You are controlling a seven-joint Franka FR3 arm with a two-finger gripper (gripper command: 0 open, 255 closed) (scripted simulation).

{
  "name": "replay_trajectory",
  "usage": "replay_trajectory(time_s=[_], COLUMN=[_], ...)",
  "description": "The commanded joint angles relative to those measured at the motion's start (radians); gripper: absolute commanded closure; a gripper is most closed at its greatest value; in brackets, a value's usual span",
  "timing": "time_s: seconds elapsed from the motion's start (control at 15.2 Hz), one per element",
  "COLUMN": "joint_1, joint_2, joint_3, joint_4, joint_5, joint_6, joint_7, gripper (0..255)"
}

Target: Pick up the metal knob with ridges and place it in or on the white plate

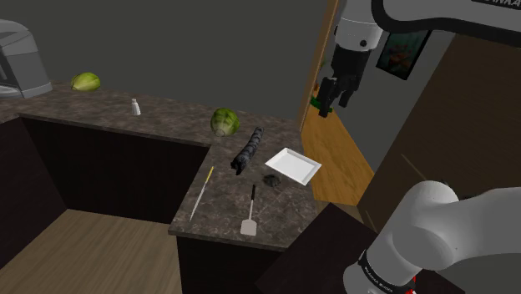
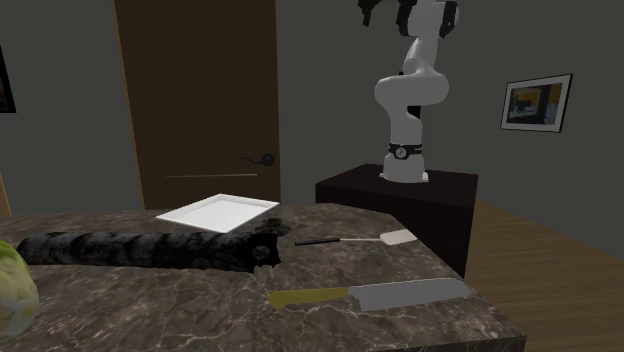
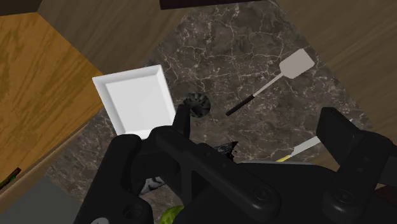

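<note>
The ridged knob (image 1: 270,179) is a small dark round piece lying on the marbled countertop (image 1: 167,125), just beside the near corner of the white square plate (image 1: 294,165). My gripper (image 1: 334,90) hangs high above the counter's end, past the plate, open and holding nothing. In the wrist view, far below the open gripper (image 3: 229,130), the knob (image 3: 198,104) sits next to the plate (image 3: 137,102). The second exterior view shows the plate (image 2: 218,212) behind a long dark object, with the gripper (image 2: 386,14) at the top edge.
A long dark mottled object (image 1: 246,150) lies beside the knob. A spatula (image 1: 250,213) and a yellow-handled knife (image 1: 201,192) lie near the counter's front edge. Two lettuces (image 1: 225,122) (image 1: 85,81) and a shaker (image 1: 134,106) sit farther back. A wooden door (image 2: 195,100) stands behind the counter.
</note>
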Motion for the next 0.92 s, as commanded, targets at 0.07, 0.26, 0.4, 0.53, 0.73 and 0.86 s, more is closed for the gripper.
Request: replay_trajectory(time_s=[0.07,0.26,0.4,0.53,0.73,0.86], joint_1=[-0.002,-0.011,-0.018,-0.025,-0.036,-0.044], joint_2=[0.006,0.034,0.061,0.093,0.154,0.202], joint_3=[-0.009,-0.035,-0.053,-0.07,-0.097,-0.114], joint_4=[-0.026,-0.097,-0.138,-0.174,-0.217,-0.24], joint_5=[-0.004,-0.017,-0.026,-0.035,-0.048,-0.056], joint_6=[0.034,0.136,0.205,0.276,0.383,0.455], joint_7=[-0.003,-0.012,-0.018,-0.024,-0.032,-0.038], gripper=[0,0,0,0,0,0])
